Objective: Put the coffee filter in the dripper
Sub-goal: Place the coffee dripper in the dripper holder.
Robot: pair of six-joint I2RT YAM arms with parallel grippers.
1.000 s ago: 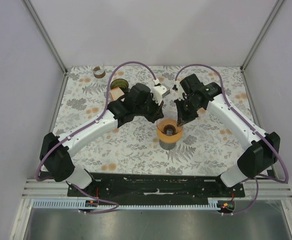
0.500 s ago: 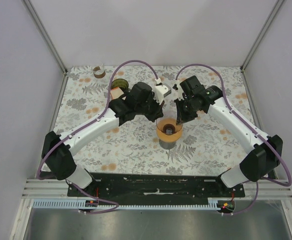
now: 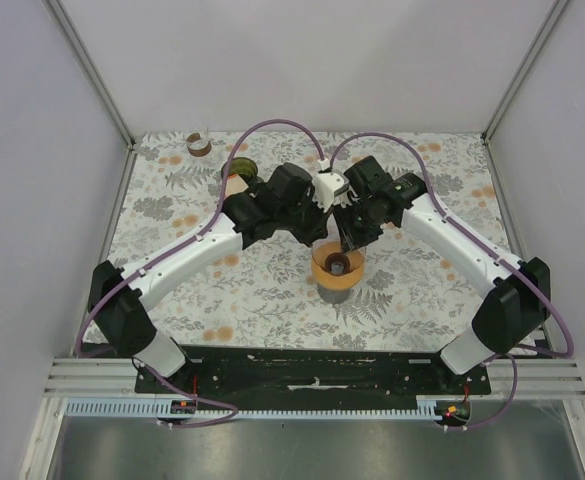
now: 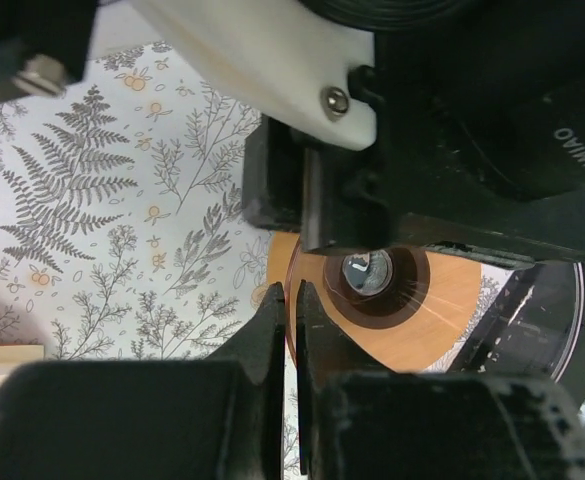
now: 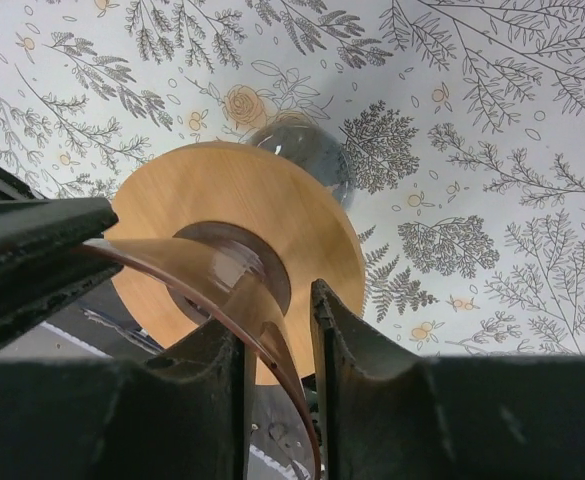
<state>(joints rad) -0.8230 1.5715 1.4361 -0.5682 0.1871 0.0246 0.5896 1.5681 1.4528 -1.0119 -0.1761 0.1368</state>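
The dripper [image 3: 337, 266] is an amber see-through cone in a wooden collar [image 5: 222, 195], standing on a glass vessel mid-table. My left gripper [image 3: 319, 238] is shut on the cone's thin rim at its left side; in the left wrist view the rim runs between the closed fingertips of that gripper [image 4: 292, 296]. My right gripper [image 3: 355, 238] straddles the opposite rim with its jaws apart. The amber edge lies against one finger [image 5: 227, 350], with a gap to the other. A tan paper piece [image 3: 236, 184], seemingly the coffee filter, lies at the back left, partly behind the left arm.
A green ring [image 3: 240, 165] sits just beyond the tan piece, and a small tape roll [image 3: 199, 144] is near the back left corner. The glass vessel [image 5: 307, 140] shows under the collar. Enclosure walls ring the flowered table [image 3: 422, 290].
My right gripper's jaws have parted from the dripper's rim. The right wrist has shifted slightly left.
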